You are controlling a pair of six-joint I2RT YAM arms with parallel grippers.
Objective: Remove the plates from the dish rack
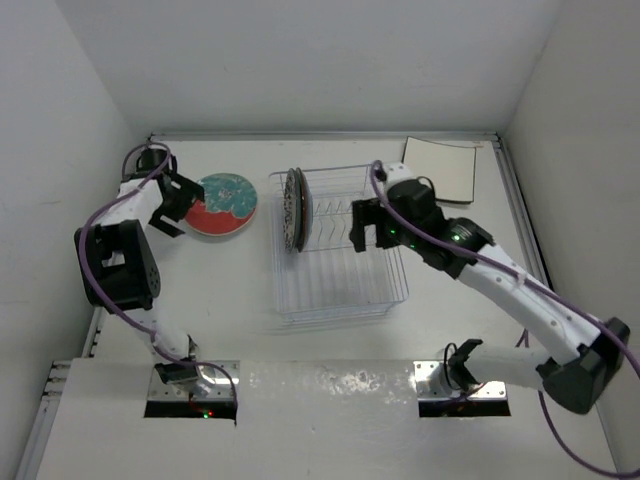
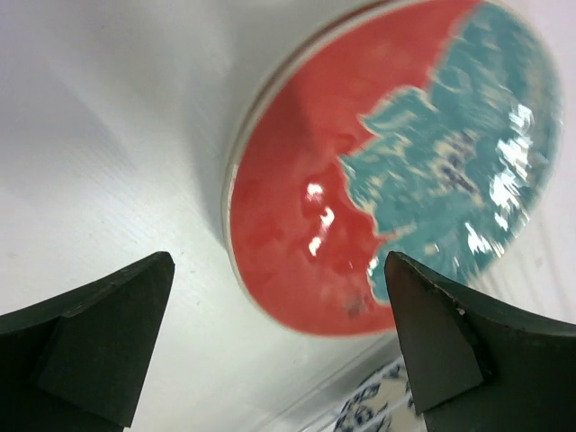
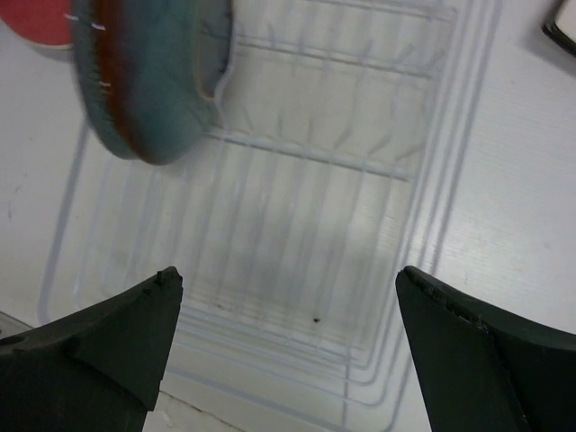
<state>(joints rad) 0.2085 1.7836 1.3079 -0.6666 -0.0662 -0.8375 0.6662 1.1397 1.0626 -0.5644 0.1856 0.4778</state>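
Note:
A red-and-teal round plate (image 1: 222, 204) (image 2: 387, 171) lies flat on the table, left of the dish rack (image 1: 340, 250). My left gripper (image 1: 183, 207) (image 2: 279, 270) hovers at that plate's left edge, open and holding nothing. Round plates (image 1: 296, 210) stand upright at the rack's left end. In the right wrist view the nearest is a dark teal plate (image 3: 153, 81). A white plate with dark floral print (image 2: 369, 405) shows low in the left wrist view. My right gripper (image 1: 366, 238) (image 3: 288, 274) hangs open over the rack's wire floor (image 3: 297, 207), right of the standing plates.
A square white plate (image 1: 442, 168) with a dark edge lies at the back right corner, and its corner (image 3: 562, 22) shows in the right wrist view. White walls close in the table on the left, back and right.

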